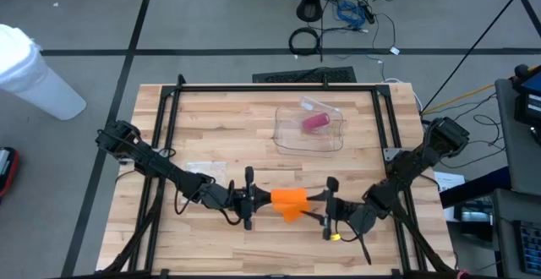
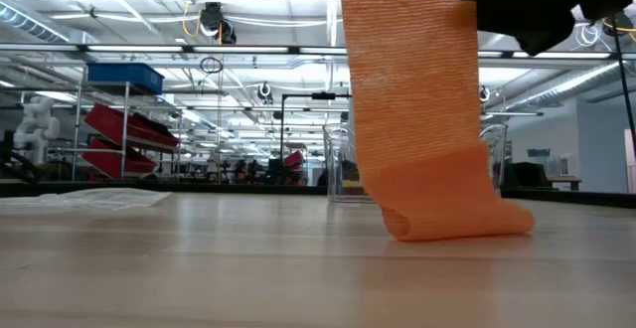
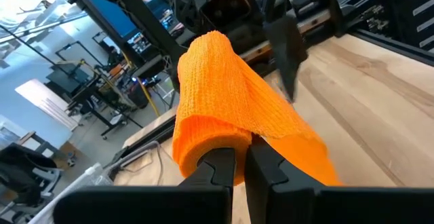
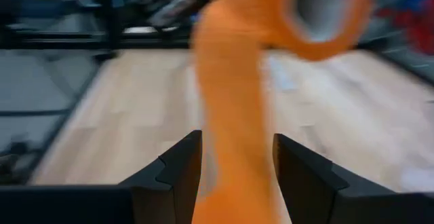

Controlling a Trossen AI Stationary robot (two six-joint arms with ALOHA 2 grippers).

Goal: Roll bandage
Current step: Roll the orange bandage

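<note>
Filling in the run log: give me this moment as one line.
left end effector: shut on orange bandage roll | right end effector: open around hanging tail | tail end: touching wooden table | clear container: untouched

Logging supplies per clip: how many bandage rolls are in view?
2. An orange bandage is held above the table's front by the left claw; a pink roll lies in the clear container behind.
</note>
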